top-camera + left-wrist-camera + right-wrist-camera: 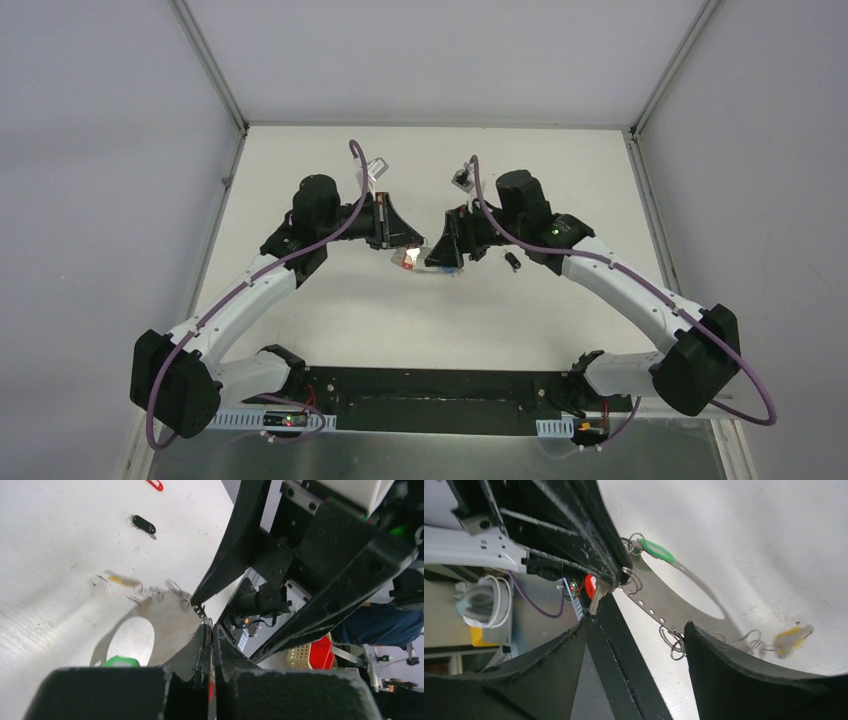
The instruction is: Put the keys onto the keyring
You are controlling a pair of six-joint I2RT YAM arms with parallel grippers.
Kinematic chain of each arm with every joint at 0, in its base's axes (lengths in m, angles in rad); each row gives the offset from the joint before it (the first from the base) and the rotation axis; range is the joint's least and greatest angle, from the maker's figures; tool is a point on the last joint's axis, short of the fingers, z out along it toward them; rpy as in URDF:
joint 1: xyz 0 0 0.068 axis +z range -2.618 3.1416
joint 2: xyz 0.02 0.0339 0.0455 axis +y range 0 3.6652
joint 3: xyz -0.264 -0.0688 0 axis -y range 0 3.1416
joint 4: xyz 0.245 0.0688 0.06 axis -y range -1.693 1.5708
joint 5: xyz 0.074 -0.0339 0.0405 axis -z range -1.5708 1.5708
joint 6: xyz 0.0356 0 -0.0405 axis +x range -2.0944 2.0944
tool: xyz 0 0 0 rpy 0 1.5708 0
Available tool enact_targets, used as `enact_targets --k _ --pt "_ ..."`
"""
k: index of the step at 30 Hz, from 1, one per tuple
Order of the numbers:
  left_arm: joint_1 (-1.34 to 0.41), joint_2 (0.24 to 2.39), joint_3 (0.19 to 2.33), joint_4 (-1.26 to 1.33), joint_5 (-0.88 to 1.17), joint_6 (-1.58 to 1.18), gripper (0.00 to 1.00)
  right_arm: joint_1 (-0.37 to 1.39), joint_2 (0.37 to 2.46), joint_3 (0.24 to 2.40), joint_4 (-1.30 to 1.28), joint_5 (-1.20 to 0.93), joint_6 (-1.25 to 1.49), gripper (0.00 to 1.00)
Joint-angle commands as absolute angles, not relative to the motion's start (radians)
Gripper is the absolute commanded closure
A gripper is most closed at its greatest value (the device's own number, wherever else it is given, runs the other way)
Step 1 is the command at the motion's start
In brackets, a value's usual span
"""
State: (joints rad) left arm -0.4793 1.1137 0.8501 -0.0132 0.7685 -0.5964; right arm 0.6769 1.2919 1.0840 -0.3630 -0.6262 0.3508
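The keyring (172, 622) looks matt grey metal, the green key (658, 551) glossy plastic (table (60, 555) matt).

One keyring (699, 585), six keys (121, 661): green (657, 551), yellow (791, 639), black (144, 525), blue, two red (590, 585).

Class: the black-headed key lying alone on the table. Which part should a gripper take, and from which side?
Take the black-headed key across the short width of its oval head, coming straight down from above. It appears to lie flat on the table, so a sideways approach would find nothing to pinch; the head's long edges are roughly parallel, with bare surface on both sides.
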Motion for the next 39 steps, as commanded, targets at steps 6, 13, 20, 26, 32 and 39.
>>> enact_targets --k 6,13,20,26,32,39 --pt "-0.495 1.122 0.831 0.202 0.812 -0.752 1.0 0.726 1.284 1.01 -0.292 -0.64 0.184 0.49" --pt "-0.497 1.119 0.81 0.253 0.825 -0.822 1.0 0.741 1.276 0.988 -0.216 -0.574 0.196 0.54" --pt "-0.497 1.097 0.793 0.244 0.82 -0.817 1.0 0.745 1.259 0.995 -0.218 -0.569 0.217 0.98" --pt "-0.497 1.087 0.854 0.083 0.801 -0.704 1.0 0.749 1.238 1.056 -0.368 -0.51 0.235 1.0" --pt "-0.497 1.101 0.952 -0.096 0.779 -0.569 1.0 0.751 1.293 1.154 -0.545 -0.492 0.273 1.0" --pt "-0.505 1.109 1.014 -0.181 0.755 -0.508 1.0 0.753 1.349 1.231 -0.653 -0.488 0.373 1.0"
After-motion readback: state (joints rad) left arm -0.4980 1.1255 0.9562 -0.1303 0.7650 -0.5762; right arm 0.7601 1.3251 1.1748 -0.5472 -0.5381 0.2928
